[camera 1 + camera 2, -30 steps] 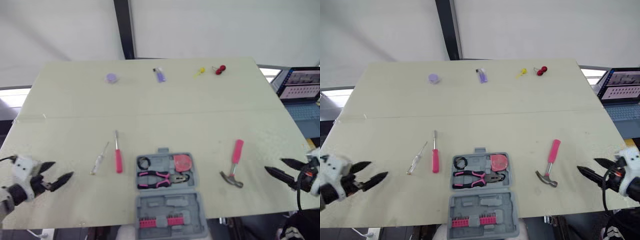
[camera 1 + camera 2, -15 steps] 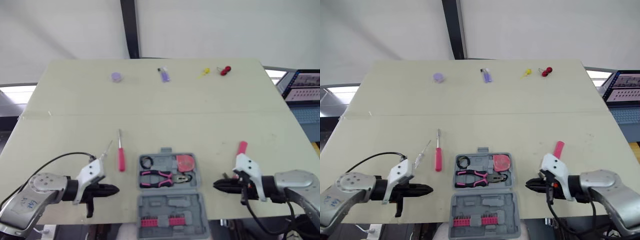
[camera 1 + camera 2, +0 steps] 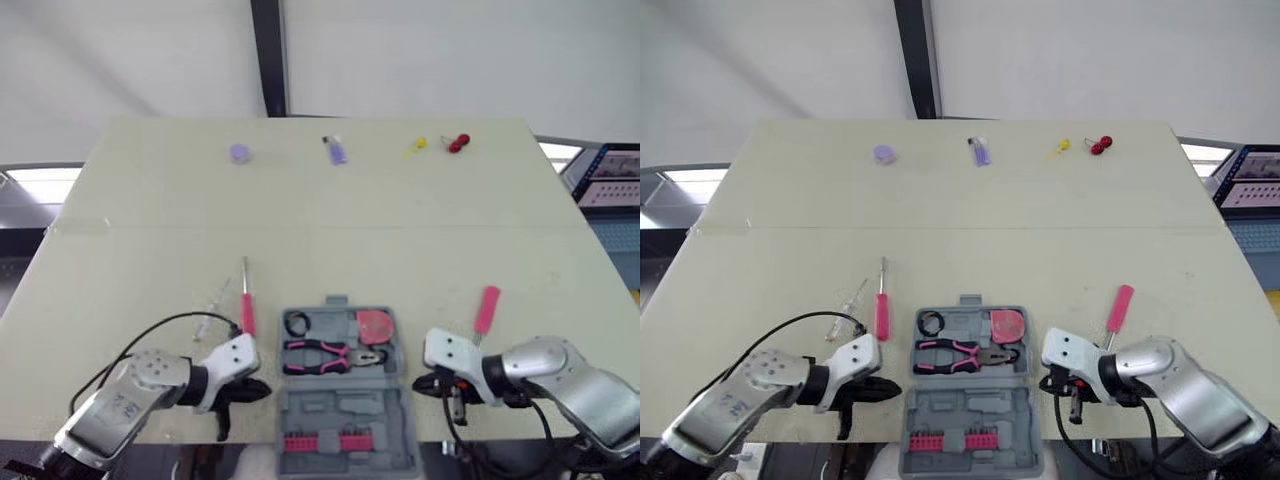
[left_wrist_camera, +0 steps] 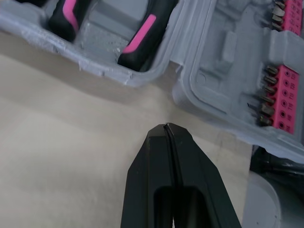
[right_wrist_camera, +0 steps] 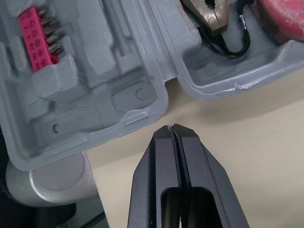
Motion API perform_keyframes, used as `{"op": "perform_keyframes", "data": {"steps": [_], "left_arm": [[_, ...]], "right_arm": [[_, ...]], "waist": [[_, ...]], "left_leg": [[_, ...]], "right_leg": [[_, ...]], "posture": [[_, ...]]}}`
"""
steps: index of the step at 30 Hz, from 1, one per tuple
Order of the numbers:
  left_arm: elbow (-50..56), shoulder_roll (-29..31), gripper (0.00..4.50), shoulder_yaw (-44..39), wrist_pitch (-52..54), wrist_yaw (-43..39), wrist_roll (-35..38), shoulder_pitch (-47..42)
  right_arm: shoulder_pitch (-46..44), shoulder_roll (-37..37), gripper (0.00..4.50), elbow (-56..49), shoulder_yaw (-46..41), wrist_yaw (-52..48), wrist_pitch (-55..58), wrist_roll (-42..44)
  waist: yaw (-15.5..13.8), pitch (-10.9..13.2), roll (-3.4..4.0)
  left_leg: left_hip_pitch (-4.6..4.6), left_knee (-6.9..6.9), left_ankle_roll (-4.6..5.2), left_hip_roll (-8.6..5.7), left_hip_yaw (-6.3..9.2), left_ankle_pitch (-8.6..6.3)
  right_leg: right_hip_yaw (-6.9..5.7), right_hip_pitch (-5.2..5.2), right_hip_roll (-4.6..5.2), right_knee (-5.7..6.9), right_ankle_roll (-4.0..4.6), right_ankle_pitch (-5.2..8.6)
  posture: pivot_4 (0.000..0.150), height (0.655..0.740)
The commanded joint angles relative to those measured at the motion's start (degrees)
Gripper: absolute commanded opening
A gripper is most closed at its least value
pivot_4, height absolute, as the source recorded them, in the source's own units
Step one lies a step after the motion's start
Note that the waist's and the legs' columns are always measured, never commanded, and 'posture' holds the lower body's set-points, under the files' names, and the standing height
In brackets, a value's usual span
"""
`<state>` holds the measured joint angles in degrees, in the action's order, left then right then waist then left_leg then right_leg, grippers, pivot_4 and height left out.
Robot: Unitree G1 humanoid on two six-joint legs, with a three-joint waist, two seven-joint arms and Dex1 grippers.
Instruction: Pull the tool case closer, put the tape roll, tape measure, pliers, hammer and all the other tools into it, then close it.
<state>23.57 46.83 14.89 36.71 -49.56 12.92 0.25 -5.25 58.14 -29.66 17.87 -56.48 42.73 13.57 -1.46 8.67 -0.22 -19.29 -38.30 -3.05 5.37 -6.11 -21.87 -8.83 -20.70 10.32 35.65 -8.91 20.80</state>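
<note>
Pale table (image 3: 400, 220) in our head view: the open tool case (image 3: 340, 400) sits at the near edge, holding pliers (image 3: 325, 355), tape measure (image 3: 374, 324) and what looks like the tape roll (image 3: 294, 323). The hammer (image 3: 486, 308), pink screwdriver (image 3: 247, 312) and clear screwdriver (image 3: 212, 308) lie outside, so we judge packing half done.

In our left wrist view, the left gripper (image 4: 167, 130), fingers pressed together, points at the case's hinge.

In our right wrist view, the right gripper (image 5: 172, 130), likewise closed, points at the hinge from the opposite side.

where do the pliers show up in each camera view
Left eye view: pliers in the far half of the tool case, low centre.
Right eye view: same spot.
Left wrist view: their black-and-pink handle ends in the tray corner.
Right wrist view: their metal nose, near the tape measure.
Shared landmark: the pink bit strip in the case's near half.
</note>
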Motion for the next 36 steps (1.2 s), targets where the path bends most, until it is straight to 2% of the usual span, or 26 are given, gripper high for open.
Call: {"op": "perform_keyframes", "data": {"steps": [1,15,36], "left_arm": [[0.07,-1.03,0.00,1.60,-0.76,0.41,-1.37,-0.77],[-2.55,-3.92,0.00,3.23,-1.02,0.81,-3.44,-5.70],[-10.84,-9.90,0.00,3.13,-5.47,2.93,-8.88,-12.96]], "right_arm": [[-1.45,-1.23,0.05,-0.11,1.83,0.43,0.11,-1.61],[-4.54,-6.97,0.05,2.07,3.14,1.10,0.17,-2.86],[-8.99,-10.29,0.05,9.44,0.94,3.38,-1.56,-5.62]], "waist": [[0.03,0.00,0.00],[-0.02,-0.02,-0.03],[-0.27,-0.03,-0.02]], "left_leg": [[0.01,0.00,0.00,0.00,0.00,0.00],[0.01,-0.04,0.00,0.00,0.02,0.00],[-0.06,-0.34,0.03,0.00,0.11,-0.01]], "right_leg": [[0.00,0.00,0.00,0.00,0.00,0.00],[-0.02,0.02,0.00,0.03,0.00,0.00],[-0.08,0.10,0.01,0.15,0.01,-0.01]], "posture": [[0.150,0.7400],[0.150,0.7400],[0.150,0.7400]]}}
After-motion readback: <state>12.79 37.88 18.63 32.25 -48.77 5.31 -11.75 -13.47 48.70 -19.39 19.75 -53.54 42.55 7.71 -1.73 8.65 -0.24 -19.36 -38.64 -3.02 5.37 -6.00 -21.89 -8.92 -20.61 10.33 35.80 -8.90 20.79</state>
